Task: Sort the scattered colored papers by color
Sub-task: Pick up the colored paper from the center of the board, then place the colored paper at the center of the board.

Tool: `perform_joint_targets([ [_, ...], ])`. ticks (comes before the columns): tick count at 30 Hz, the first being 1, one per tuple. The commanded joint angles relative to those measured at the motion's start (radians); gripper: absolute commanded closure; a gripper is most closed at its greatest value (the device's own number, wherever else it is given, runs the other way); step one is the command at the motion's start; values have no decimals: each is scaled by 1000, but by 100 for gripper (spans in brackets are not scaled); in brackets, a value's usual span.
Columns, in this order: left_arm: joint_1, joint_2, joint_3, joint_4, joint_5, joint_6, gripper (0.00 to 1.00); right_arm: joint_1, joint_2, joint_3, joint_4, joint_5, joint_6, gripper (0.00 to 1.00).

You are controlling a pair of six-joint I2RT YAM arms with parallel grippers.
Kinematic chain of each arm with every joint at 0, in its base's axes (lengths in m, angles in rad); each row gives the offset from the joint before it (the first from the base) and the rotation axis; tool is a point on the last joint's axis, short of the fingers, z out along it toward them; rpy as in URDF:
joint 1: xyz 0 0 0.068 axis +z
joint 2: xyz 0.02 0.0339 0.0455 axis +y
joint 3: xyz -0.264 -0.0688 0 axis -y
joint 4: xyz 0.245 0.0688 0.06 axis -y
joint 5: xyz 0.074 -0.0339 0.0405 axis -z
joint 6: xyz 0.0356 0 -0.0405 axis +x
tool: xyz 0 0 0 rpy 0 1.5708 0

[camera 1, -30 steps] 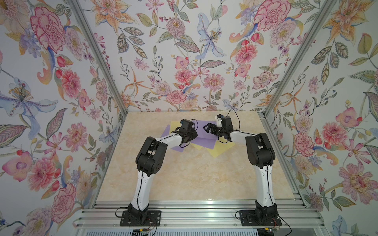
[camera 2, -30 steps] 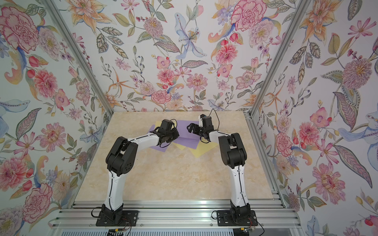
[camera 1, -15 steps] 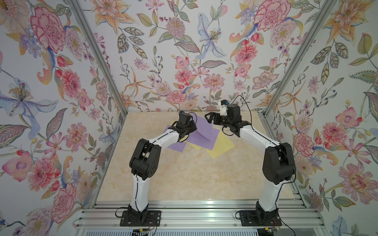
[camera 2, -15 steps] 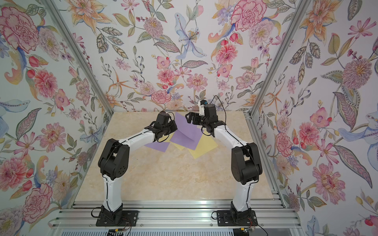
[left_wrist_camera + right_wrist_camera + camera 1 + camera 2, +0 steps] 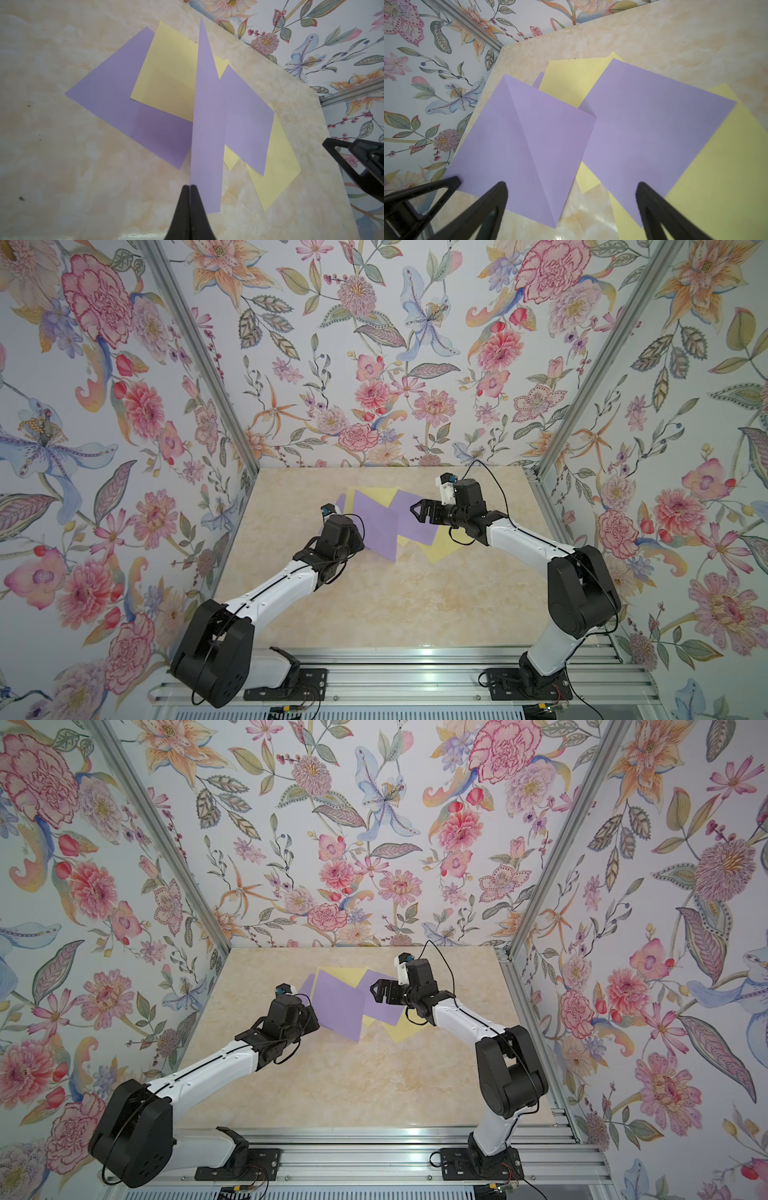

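One thin pale lavender paper sheet (image 5: 207,135) is held above the beige marbled table (image 5: 374,614) by the clamped left tool (image 5: 190,188), while overlapping pale yellow and lavender sheets (image 5: 166,83) are left unsorted on that table, the right tool (image 5: 572,184) spread wide and empty.

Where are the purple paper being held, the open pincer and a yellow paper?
held purple paper (image 5: 205,135), left wrist view, middle of the lifted sheet.
right pincer (image 5: 572,185), right wrist view, midway between its fingertips.
yellow paper (image 5: 716,176), right wrist view, its bare middle.
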Motion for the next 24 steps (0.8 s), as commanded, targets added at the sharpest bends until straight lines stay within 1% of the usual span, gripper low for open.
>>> perform_joint_targets([
  [1, -9, -81, -64, -47, -85, 2, 100, 32, -32, -25, 37, 14, 32, 0],
  [4, -9, -130, -108, -98, -102, 6, 100, 64, -13, -33, 52, 8, 48, 0],
  [8, -12, -183, -179, -144, -66, -3, 100, 105, -2, -43, 65, 12, 60, 0],
  [13, -17, -232, -228, -241, -27, -9, 100, 144, -20, -122, 150, 23, 104, 0],
  [17, -18, -243, -219, -316, 23, 0, 100, 171, -15, -168, 206, 21, 138, 0],
  [21, -24, -219, -178, -397, 81, 31, 100, 183, 25, -160, 233, -9, 154, 0],
  [22, -26, -211, -163, -428, 83, 34, 100, 216, 36, -151, 238, -18, 158, 0],
  [24, -32, -215, -145, -490, 74, 24, 100, 238, 54, -136, 240, -24, 164, 0],
])
